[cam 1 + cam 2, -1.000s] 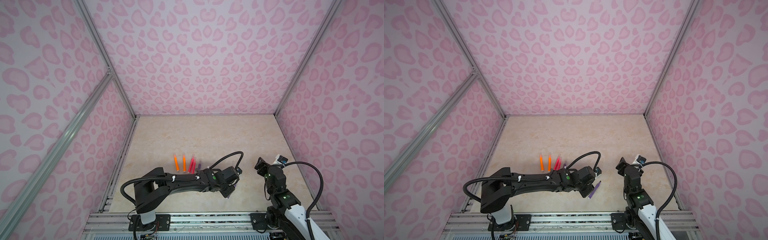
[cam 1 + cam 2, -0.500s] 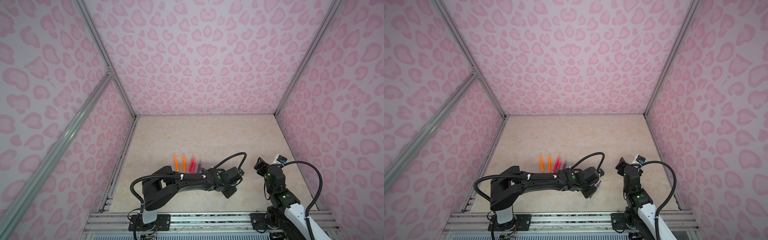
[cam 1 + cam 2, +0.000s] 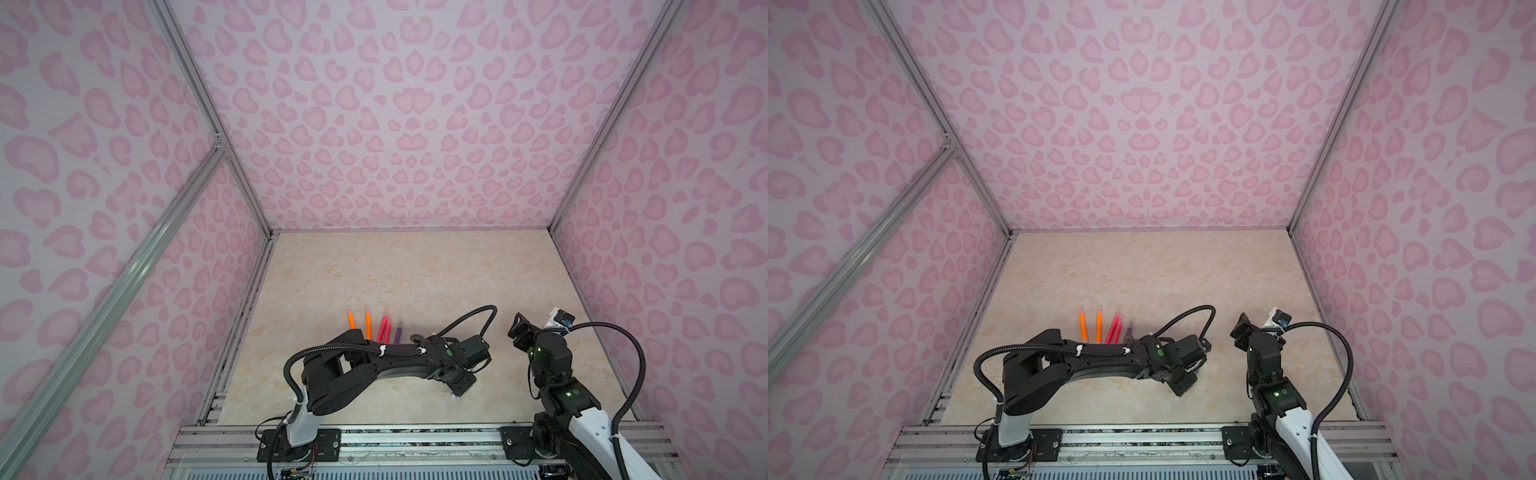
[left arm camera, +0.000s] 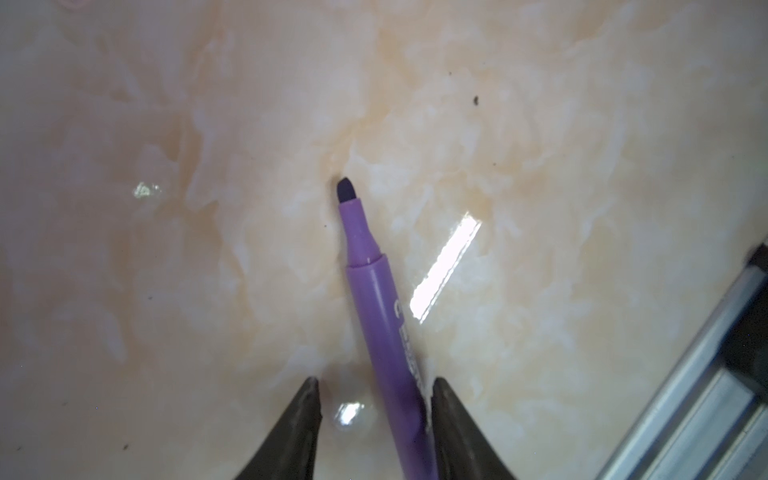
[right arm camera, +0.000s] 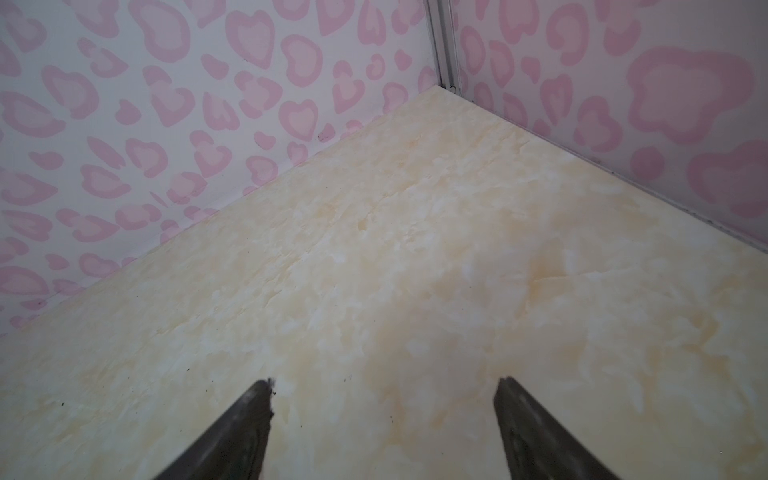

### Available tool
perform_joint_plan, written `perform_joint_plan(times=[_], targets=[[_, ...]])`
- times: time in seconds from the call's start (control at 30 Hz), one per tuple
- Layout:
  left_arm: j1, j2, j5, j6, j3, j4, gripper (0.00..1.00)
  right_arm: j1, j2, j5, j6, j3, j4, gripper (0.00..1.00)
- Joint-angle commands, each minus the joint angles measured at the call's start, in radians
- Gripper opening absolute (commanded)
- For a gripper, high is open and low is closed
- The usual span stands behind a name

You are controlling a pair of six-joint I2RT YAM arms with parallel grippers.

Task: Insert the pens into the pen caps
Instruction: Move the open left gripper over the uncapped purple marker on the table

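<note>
Pink heart-patterned walls [image 3: 395, 124] box in the beige marbled table [image 3: 415, 270], the widest bare surface in both top views. Over its near part the left arm [image 3: 395, 365] reaches toward the middle, while the right arm [image 3: 548, 353] stands folded upright on its own side.

The right pincer [image 5: 384, 386] is spread wide and grasps nothing. It faces a bare corner of the table, and we judge it is waiting to fetch a cap.

The left pincer [image 4: 374, 379] hangs low over the table with the purple pen [image 4: 376, 299] between its fingers. One finger touches the barrel and the other stands clear of it, with table showing in the gap, so we read this pincer as released, not clamped. The pen's dark felt tip is bare and points away from the pincer, along the table surface, which would suit pushing a cap onto it.

We count six pens. One is the purple pen, and five lie in a near-parallel row just behind the left arm: two orange pens [image 3: 351, 320], two pink-red pens [image 3: 382, 328] leaning together, and a second purple pen [image 3: 400, 331]. Their near ends are hidden by the arm. Such a row, we think, keeps each one easy to pick.

Of the pen caps we can count none, since clear plastic is too faint on this table to make out.
</note>
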Motion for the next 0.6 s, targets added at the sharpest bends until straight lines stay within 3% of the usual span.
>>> perform_joint_plan(times=[0.0, 0.4, 0.57], targets=[[0.003, 0.016, -0.001, -0.007, 0.02, -0.01, 0.46, 0.0, -0.007, -0.001, -0.005, -0.011, 0.008, 0.85], [0.002, 0.074, 0.003, -0.017, 0.069, -0.043, 0.47, 0.0, -0.025, -0.006, -0.002, -0.017, 0.005, 0.85], [0.004, 0.1, 0.003, -0.019, 0.089, -0.062, 0.39, 0.0, -0.034, -0.006, -0.002, -0.019, 0.004, 0.85]])
